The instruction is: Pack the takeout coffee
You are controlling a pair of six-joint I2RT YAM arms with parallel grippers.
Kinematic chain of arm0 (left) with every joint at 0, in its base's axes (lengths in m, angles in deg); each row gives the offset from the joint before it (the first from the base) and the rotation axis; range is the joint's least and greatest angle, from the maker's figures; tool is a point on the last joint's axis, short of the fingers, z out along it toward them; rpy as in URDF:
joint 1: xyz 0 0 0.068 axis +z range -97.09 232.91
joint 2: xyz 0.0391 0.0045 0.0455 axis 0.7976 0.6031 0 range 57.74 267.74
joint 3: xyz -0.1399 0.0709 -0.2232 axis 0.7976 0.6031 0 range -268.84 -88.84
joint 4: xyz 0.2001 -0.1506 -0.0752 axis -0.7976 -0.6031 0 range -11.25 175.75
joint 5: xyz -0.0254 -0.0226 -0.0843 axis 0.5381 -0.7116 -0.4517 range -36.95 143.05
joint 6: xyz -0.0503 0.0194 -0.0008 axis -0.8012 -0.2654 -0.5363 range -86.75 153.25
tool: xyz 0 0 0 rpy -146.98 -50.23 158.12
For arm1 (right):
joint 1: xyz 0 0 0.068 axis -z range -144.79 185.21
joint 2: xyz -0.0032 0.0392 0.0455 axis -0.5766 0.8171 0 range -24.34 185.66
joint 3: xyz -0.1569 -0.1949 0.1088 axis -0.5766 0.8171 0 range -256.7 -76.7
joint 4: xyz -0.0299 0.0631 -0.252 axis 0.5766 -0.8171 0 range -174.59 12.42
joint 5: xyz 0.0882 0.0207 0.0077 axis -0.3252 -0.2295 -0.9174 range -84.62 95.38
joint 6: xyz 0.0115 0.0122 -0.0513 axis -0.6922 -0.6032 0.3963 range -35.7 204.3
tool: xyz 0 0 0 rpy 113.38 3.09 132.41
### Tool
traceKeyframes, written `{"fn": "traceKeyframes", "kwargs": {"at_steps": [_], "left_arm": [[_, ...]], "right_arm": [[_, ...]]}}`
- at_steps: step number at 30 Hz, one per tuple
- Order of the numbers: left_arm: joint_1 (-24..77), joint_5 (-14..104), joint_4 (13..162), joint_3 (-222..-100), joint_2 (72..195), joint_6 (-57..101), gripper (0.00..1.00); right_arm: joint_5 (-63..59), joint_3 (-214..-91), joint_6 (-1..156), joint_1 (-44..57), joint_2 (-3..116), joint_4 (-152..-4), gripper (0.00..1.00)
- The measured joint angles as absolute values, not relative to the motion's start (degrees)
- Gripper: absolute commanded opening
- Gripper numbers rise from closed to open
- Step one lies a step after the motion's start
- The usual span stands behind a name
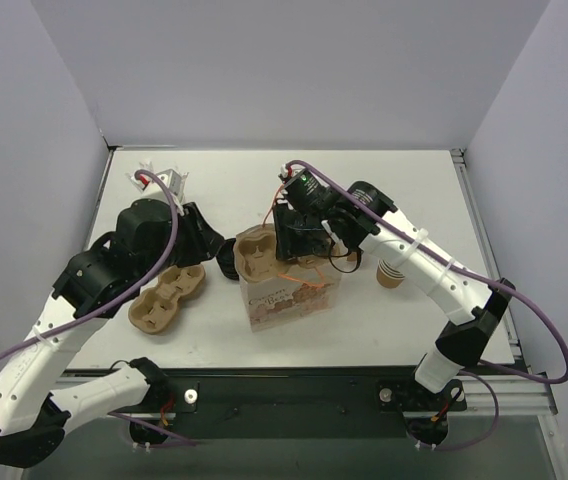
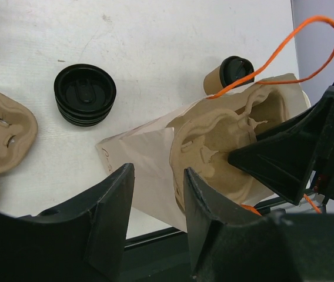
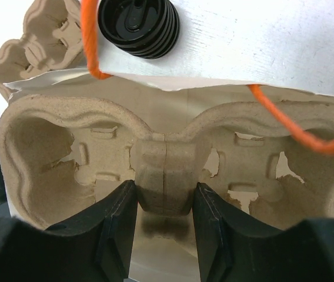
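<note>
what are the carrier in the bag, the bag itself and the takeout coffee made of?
carrier: moulded paper pulp by the look, matte tan, fibrous torn edges.
bag: thin white paper, matte, creased.
takeout coffee: brown kraft-paper cup, matte; lid looks like black plastic, slight sheen.

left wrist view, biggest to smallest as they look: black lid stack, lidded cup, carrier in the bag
1. carrier in the bag, though it sits nearest the camera
2. black lid stack
3. lidded cup, lying on its side
</note>
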State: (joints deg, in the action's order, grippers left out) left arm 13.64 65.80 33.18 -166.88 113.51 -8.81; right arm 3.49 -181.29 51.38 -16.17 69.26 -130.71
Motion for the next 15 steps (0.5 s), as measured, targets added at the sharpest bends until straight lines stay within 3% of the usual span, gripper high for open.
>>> {"fn": "traceKeyframes", "kwargs": {"at_steps": [15], "left_arm": [[14.14,63.27,33.85,-165.04,114.08,-7.96,0.49]], "right_arm": [[4.06,-179.74,51.38,-16.14,69.28,-130.51,0.31]]}}
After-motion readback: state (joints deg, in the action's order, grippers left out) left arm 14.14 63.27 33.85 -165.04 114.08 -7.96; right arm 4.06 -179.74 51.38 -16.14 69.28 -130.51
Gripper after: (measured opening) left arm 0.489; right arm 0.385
